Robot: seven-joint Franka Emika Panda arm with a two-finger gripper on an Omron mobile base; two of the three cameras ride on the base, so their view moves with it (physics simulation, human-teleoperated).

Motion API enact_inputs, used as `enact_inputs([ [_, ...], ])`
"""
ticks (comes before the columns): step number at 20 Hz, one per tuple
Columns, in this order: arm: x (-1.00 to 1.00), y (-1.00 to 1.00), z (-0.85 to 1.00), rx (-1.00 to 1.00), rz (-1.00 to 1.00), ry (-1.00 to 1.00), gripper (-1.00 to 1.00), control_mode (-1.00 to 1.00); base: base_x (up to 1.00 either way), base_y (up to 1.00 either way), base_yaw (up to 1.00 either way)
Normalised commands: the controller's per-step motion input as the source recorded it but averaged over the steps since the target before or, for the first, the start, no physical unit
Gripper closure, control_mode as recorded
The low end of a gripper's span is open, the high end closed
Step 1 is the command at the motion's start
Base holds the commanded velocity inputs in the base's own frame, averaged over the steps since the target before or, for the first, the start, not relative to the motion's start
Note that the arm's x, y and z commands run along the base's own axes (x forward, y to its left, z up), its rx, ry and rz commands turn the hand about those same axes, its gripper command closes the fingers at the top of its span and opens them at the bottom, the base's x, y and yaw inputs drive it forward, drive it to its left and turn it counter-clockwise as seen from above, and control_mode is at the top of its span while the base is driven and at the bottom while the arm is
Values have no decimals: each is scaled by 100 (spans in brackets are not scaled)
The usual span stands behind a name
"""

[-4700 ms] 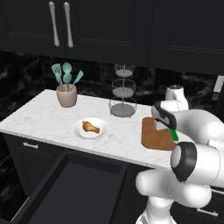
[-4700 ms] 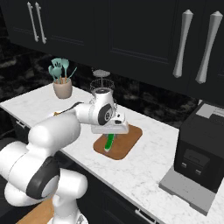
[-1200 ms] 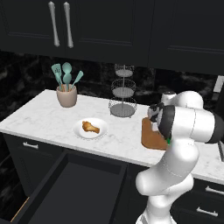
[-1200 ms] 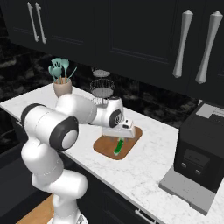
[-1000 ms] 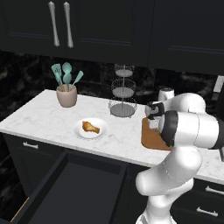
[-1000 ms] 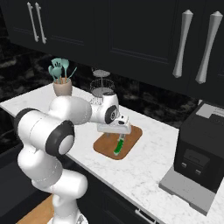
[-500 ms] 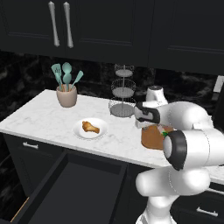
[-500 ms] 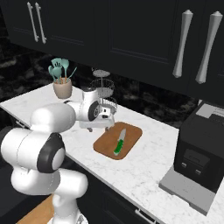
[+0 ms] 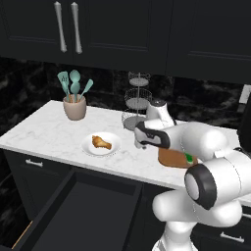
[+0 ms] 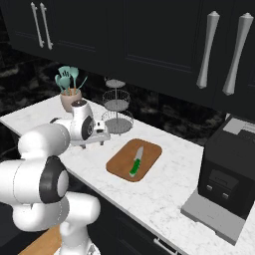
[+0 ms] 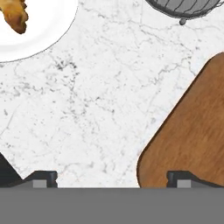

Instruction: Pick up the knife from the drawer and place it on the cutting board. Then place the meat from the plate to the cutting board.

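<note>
The slim green-handled knife (image 10: 135, 165) now lies released on the reddish-brown wooden cutting board (image 10: 145, 148); the gripper (image 11: 111, 177), jaws apart and empty, has swung off toward the round white plate (image 9: 93, 148). The golden-brown chicken drumstick (image 9: 101, 142) comes next.

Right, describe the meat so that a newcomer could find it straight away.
Start at the white marble counter under the black cupboards, and find the beige cup of teal utensils near its back left. Just in front of that cup and a little to the right lies a round white plate. The meat is the small golden-brown drumstick on it, the only food on the counter.
</note>
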Motion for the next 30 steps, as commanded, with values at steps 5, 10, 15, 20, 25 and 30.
enact_inputs([
  [5,0,47,25,9,12,0,-100,-100,0,0,0],
  [10,2,32,21,1,10,-1,-100,-100,0,0,0],
  [15,3,48,0,0,7,-2,-100,-100,0,0,0],
  [20,10,43,0,5,7,0,-100,-100,0,0,0],
  [25,17,38,0,8,7,0,-100,-100,0,0,0],
  [30,22,38,0,2,4,0,-100,-100,0,0,0],
])
